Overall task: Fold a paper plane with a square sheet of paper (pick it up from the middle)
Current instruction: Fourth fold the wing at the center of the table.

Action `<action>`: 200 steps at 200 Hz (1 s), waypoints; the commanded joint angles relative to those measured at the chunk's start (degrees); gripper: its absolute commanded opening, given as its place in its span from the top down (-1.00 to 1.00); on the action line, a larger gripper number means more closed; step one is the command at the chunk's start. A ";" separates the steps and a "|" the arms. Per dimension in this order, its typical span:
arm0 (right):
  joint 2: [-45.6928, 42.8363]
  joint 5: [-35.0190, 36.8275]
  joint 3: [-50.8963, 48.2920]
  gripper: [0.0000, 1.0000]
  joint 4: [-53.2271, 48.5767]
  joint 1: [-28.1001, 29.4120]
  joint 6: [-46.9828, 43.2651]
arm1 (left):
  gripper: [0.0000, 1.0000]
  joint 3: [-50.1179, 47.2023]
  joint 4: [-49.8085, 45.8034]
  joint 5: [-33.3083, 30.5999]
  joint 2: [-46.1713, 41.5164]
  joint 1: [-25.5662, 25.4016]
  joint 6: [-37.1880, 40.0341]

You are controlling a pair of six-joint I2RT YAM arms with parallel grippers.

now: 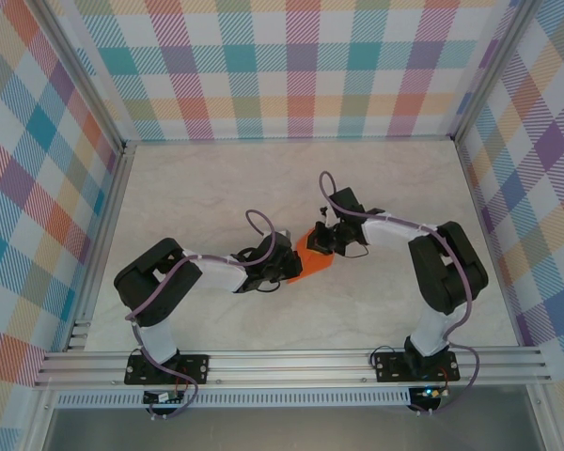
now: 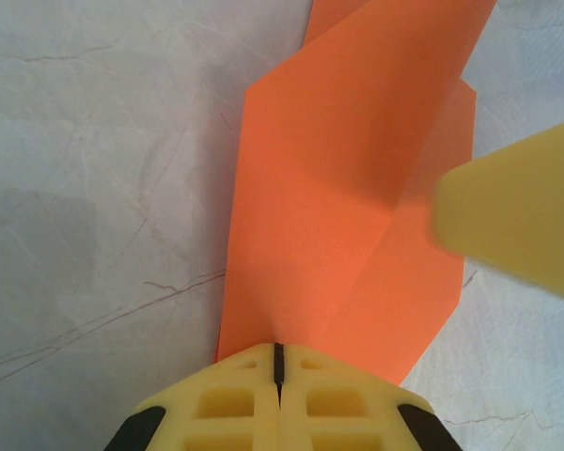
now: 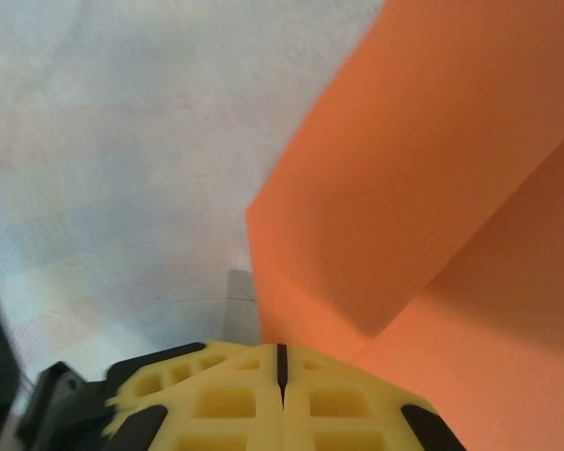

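Right now the square sheet of paper [image 2: 329,188] is partly folded and sits near the middle of the marble-patterned table [image 1: 197,188], between the two arms' tips. From above, only a small orange patch shows, so its outline there is hard to read.

The left wrist view is clearer. The paper's long axis runs from the left gripper [image 2: 278,362] at the bottom, upward and slightly to the right, and its far end passes beyond the top edge. One crease climbs from the fingertips toward the right side, dividing a broad lit panel from a shaded flap. No sharp nose can be made out (the near end is cut off bluntly at the pads).

The left gripper's yellow pads are pressed flat together, with only a thin seam between them, and they pinch the near end of the sheet. The right gripper [image 3: 282,362] is likewise clamped tight. The orange paper runs down behind its pads, but they are over the sheet, not gripping its edge. In the left wrist view, one of its fingertips [image 2: 512,216] overlaps that right-hand edge.
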 commanded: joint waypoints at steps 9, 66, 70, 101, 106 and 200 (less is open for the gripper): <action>4.05 -4.57 1.71 0.98 1.75 0.06 -1.75 | 1.00 -0.88 -7.05 -0.92 2.24 -0.24 0.77; 6.29 -0.69 1.65 0.97 0.58 0.05 -1.86 | 1.00 -0.65 -7.60 -1.10 1.26 -0.23 1.03; 6.50 -0.15 1.72 0.97 0.32 0.03 -1.79 | 1.00 -0.56 -7.71 -1.16 1.08 -0.24 1.12; 8.18 2.85 1.72 0.97 -1.32 -0.04 -1.17 | 1.00 0.05 -7.82 -0.32 -1.92 -0.28 1.18; 8.26 2.98 1.62 0.98 -1.43 -0.04 -0.99 | 1.00 0.28 -7.74 0.07 -2.53 -0.25 1.22; 8.86 4.94 0.70 0.98 -2.35 -0.08 0.66 | 0.66 1.40 -4.84 5.41 -3.86 -0.23 0.78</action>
